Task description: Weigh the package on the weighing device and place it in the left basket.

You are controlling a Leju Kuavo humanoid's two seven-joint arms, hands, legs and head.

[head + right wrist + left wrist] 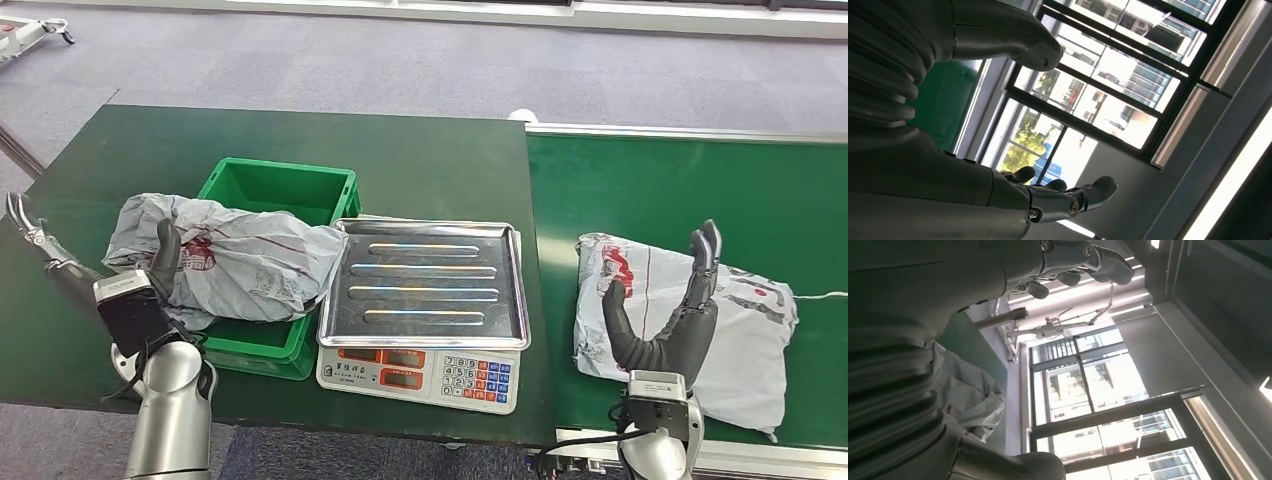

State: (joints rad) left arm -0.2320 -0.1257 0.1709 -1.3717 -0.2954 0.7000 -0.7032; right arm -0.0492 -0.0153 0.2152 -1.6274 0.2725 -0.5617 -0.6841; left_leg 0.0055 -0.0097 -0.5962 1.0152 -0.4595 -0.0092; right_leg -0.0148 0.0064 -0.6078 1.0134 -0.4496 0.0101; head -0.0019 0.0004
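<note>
Two grey crumpled plastic mailers for you: one (225,262) lies lengthwise across green plastic basket (280,188) w/ left hand (150,285) open above it, other (690,315) on green belt (690,190) under right hand (668,310), fingers spread, holding nothing.

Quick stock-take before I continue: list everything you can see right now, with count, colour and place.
Packages: two, grey-white plastic with red print; one lying across the basket's rim, one on the belt to the right.
Basket: one, green, left of the scale on the table.
Scale: one, steel tray on top with nothing on it, white keypad front, mid-table.
Table: one, dark green top.
Conveyor belt: one, green, metal-edged, right of the table.
Floor: grey, beyond the table.
Windows: large, dark-framed, in both wrist views.
Left hand: dark grey, open above the basket package, holding nothing.
Right hand: dark grey, fingers spread, over the belt package, holding nothing.
</note>
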